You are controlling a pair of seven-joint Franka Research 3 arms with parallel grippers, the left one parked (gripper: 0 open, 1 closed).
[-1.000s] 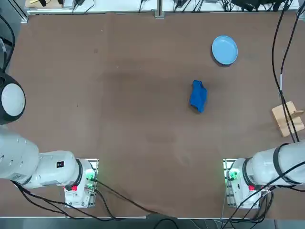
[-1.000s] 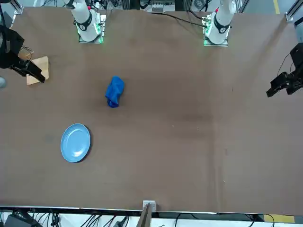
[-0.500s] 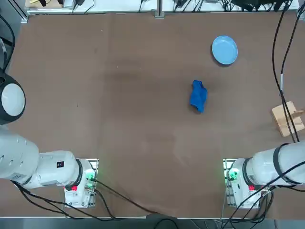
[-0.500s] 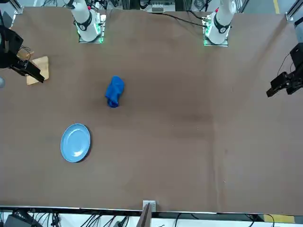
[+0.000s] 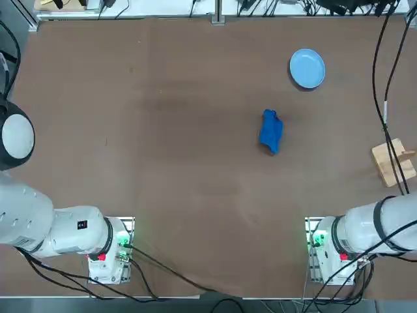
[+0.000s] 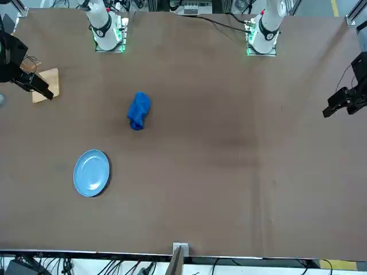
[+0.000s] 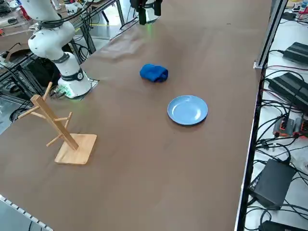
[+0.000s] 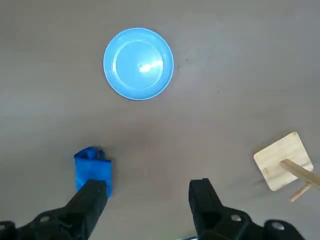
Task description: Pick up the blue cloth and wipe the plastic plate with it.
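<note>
The blue cloth [image 5: 270, 131] lies crumpled on the brown table, a little right of the middle; it also shows as the blue cloth [image 6: 138, 110] [image 7: 154, 72] [image 8: 92, 167]. The light sky-blue plastic plate [image 5: 307, 68] sits flat and bare farther from the robot's base, apart from the cloth, as the plate [image 6: 92, 172] [image 7: 187, 109] [image 8: 138, 63]. My right gripper [image 8: 149, 196] hangs high above the table's right side, open, with nothing between its fingers [image 8: 95, 192]. It touches neither the cloth nor the plate.
A wooden stand with pegs [image 5: 393, 162] [image 7: 67, 139] [image 8: 282, 160] rests on its square base near the table's right edge. Cables hang over that side [image 5: 384, 98]. The table edge with a metal post [image 7: 262, 53] lies beyond the plate.
</note>
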